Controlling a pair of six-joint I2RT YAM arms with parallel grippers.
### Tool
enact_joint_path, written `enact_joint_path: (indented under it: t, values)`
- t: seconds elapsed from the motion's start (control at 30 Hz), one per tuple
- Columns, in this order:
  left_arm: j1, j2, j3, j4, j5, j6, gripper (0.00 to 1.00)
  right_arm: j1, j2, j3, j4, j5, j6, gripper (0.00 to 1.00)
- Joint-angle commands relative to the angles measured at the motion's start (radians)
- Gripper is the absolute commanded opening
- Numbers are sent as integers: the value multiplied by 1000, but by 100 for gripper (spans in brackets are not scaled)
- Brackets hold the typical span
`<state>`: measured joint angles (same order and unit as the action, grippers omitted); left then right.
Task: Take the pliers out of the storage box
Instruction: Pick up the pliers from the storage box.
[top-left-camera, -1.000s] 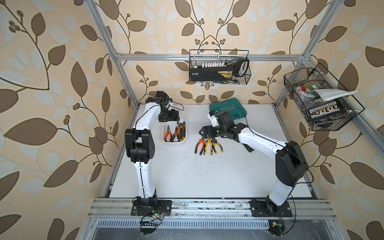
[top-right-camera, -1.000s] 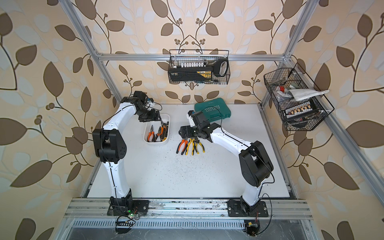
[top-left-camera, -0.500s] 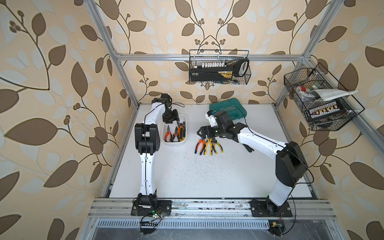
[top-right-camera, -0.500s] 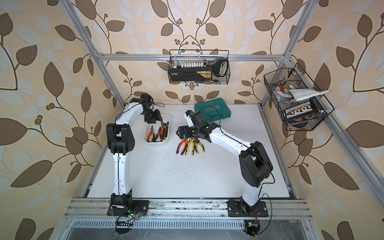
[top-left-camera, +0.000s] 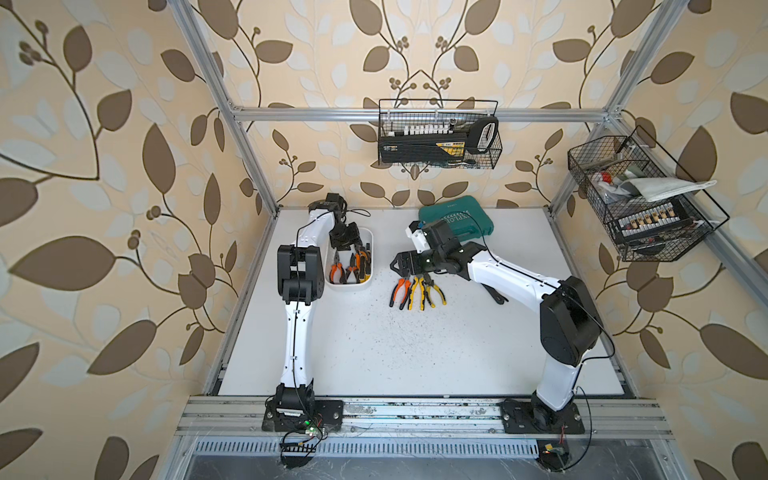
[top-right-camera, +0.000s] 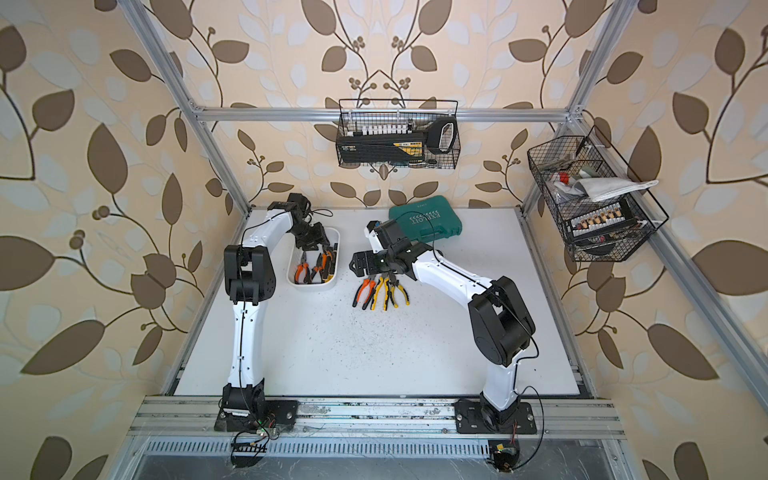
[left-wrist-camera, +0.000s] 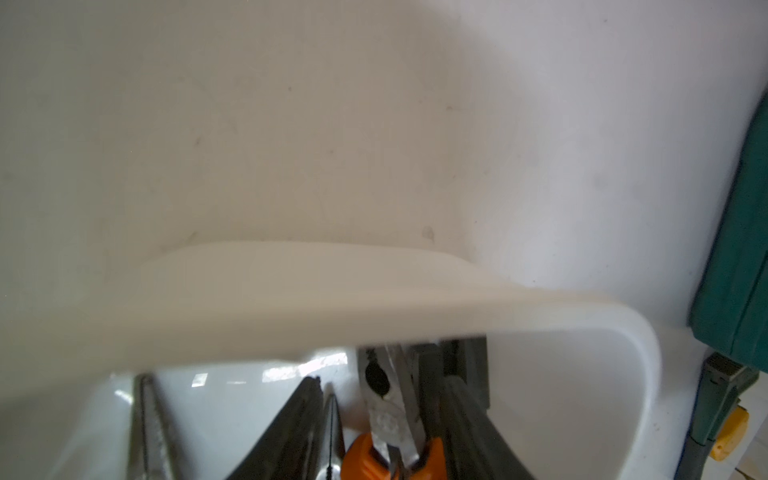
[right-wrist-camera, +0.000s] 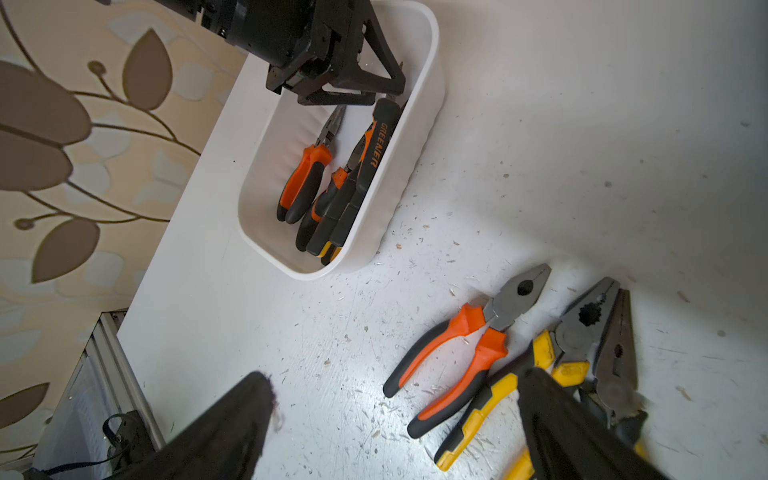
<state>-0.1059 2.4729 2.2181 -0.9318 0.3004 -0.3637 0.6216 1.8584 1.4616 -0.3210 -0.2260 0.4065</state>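
finding left tool (top-left-camera: 353, 246) sitting part open astride the metal head of orange-handled pliers (left-wrist-camera: 388, 415) inside the storage box (top-left-camera: 370, 257); unable to confirm grip. finding right tool (top-left-camera: 395, 265) gaping, empty, above pliers (top-left-camera: 417, 291) lying on tabletop (top-left-camera: 374, 353). flagging risk: pinching slick metal, slipping; snagging neighbouring needle-nose pliers (right-wrist-camera: 309, 174).

— What sits on the white table (top-left-camera: 415, 353)?

— The white storage box (top-left-camera: 371, 257) near the far left corner, and a row of orange- and yellow-handled pliers (top-left-camera: 417, 292) lying loose beside it toward the middle. A teal tool case (top-left-camera: 469, 216) lies at the far edge, and dark specks (top-left-camera: 397, 330) dot the surface.
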Motion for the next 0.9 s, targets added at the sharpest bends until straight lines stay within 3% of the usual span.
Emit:
enact_joint_path:
  t: [0.0,0.3,0.7,0.87]
  values:
    - [0,16,25,13,50,-25,48,6,28,31,-26,-16,8,95]
    - [-12,26,-4,43,149,-58,41,6,50,55,-42,-12,7,95]
    - [-15,33,10,41,164,-41,1,7,42,55,-52,-9,12,95]
    - [-5,11,40,17,144,-13,0,6,43,61,-52,-10,11,95]
